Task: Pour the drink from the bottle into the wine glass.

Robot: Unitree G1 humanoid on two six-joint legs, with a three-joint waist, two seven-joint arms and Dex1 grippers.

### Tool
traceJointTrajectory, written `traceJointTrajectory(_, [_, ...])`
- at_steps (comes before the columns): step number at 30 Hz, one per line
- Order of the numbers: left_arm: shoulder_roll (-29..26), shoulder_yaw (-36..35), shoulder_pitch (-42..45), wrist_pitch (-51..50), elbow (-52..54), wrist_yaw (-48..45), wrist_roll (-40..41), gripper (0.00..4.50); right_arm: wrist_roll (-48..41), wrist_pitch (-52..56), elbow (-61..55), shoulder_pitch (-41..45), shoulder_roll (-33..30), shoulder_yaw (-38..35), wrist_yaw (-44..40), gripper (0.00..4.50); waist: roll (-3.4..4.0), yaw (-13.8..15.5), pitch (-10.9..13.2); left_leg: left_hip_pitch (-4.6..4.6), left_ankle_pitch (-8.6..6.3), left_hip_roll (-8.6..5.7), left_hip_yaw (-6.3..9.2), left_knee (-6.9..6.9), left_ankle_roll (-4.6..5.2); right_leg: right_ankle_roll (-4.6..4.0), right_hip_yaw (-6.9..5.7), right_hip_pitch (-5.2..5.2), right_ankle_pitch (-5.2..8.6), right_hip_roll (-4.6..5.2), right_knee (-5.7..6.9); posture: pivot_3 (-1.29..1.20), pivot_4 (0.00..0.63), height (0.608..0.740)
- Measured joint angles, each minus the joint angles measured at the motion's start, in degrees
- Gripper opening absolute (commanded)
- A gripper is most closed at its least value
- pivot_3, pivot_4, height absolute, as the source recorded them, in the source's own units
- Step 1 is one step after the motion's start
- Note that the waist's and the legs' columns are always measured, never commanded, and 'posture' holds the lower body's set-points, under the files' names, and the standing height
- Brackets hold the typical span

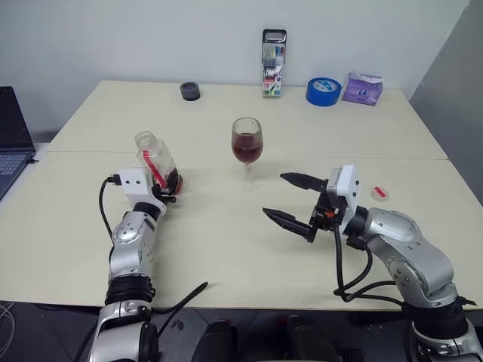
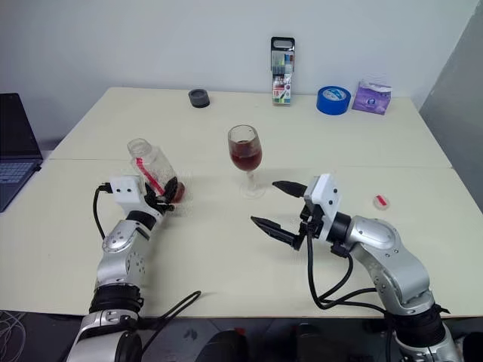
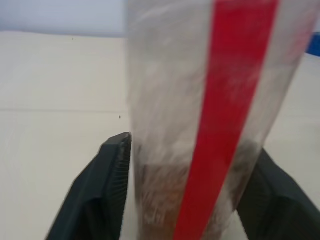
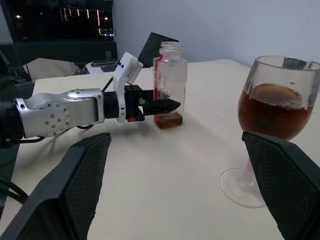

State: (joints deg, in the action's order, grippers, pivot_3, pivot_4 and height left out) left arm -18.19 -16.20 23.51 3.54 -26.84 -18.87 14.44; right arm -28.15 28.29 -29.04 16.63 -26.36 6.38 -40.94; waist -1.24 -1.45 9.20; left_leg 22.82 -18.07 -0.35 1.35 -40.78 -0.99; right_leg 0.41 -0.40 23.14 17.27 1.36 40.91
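Marker pack (image 1: 273, 63), blue tape roll (image 1: 323, 91), tissue pack (image 1: 363, 88).

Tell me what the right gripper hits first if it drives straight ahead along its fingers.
Probably the bottle, held by the left gripper: it sits midway between the right gripper's open fingers. The wine glass stands off to one side; depth is uncertain.

A pale table (image 1: 226, 249) carries the glass (image 1: 247, 149) beyond the right claw (image 1: 290, 199), the bottle (image 1: 160, 162) at the left claw (image 1: 167, 188), and tape (image 1: 323, 91) far behind.
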Motion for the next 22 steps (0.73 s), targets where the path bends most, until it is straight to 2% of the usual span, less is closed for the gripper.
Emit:
traceJointTrajectory(2, [0.0, 0.0, -0.8, -0.2, 0.0, -0.1, 0.2, 4.31, 0.0, 0.3, -0.1, 0.0, 0.0, 0.0, 0.2, 4.5, 0.0, 0.0, 0.0, 0.01, -0.01, 0.0, 0.01, 0.0, 0.01, 0.0, -0.01, 0.0, 0.0, 0.0, 0.0, 0.0, 0.15, 0.74])
traceJointTrajectory(3, [0.0, 0.0, -1.0, -0.4, 0.0, -0.2, 0.3, 4.47, -0.1, 0.4, -0.1, 0.0, 0.0, 0.0, 0.4, 4.5, 0.0, 0.0, 0.0, 0.01, -0.01, 0.0, 0.01, 0.0, 0.02, 0.0, -0.01, 0.0, 0.0, 0.0, -0.01, 0.0, 0.15, 0.74])
traceJointTrajectory(9, [0.3, 0.1, -6.3, -3.0, 7.2, 0.5, 0.9, 4.47, -0.1, 1.4, -1.5, -0.6, 0.0, -0.1, 1.8, 4.5, 0.0, -0.1, 0.0, 0.0, -0.02, 0.02, 0.01, 0.03, 0.03, 0.0, 0.02, 0.0, 0.0, 0.0, -0.04, 0.0, 0.15, 0.74])
traceJointTrajectory(13, [1.1, 1.2, -15.6, -8.6, 19.2, 0.9, 1.4, 4.47, -0.2, 2.5, -3.6, -5.5, -0.7, -2.0, 3.7, 4.5, 0.0, 0.0, 0.0, 0.02, -0.04, 0.02, 0.01, 0.05, 0.05, 0.0, 0.05, -0.04, 0.0, 0.02, -0.1, 0.0, 0.15, 0.74])
traceJointTrajectory(18, [2.4, 4.1, -28.7, -17.9, 37.6, 3.7, 1.1, 4.47, 0.0, 6.5, -3.7, -9.7, 0.9, -8.8, 12.6, 4.5, 0.01, -0.1, 0.0, -0.06, -0.05, 0.04, -0.01, 0.09, 0.08, 0.0, 0.1, -0.07, 0.0, 0.01, -0.04, 0.0, 0.15, 0.74])
traceJointTrajectory(22, [3.9, 5.8, -33.1, -23.9, 47.7, 6.9, 1.0, 4.47, 5.2, 9.8, -3.6, -10.3, 4.3, -9.9, 23.6, 4.5, 0.03, 0.0, 0.0, -0.06, -0.05, 0.04, 0.02, 0.11, 0.08, 0.0, 0.06, -0.08, 0.0, -0.01, -0.01, 0.0, 0.15, 0.74])
